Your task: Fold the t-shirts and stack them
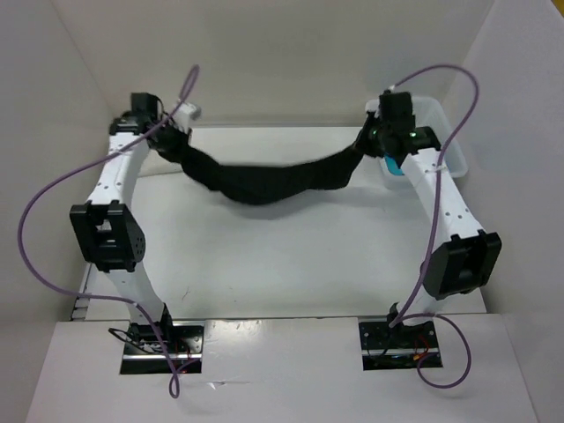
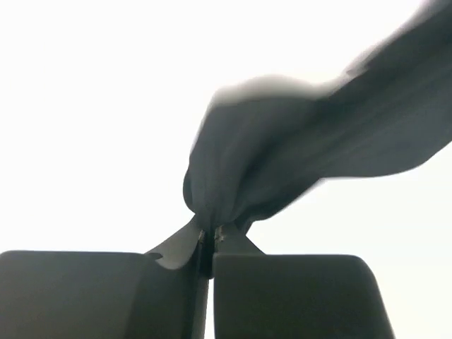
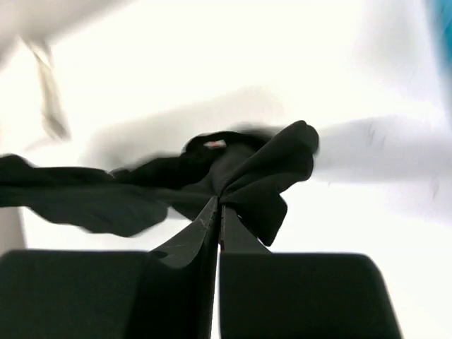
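Spanning the top view from 10 o'clock to 2 o'clock, one black t-shirt [image 1: 264, 181] hangs as a sagging band above the white bench [image 1: 291, 264]. The left pincer [image 1: 174, 139] is clenched on one end and the right pincer [image 1: 363, 145] on the other. One white basket [image 1: 445, 123] stands at 2 o'clock, partly covered by the right arm. One turquoise t-shirt [image 1: 394, 167] shows at its near wall.

Left wrist view: both fingers are pressed together at 6 o'clock. Bunched black cloth rises toward 2 o'clock, blurred.

Right wrist view: the fingers are clamped on one cloth knot at centre, and the rest trails to 9 o'clock. A turquoise sliver shows at 1 o'clock.
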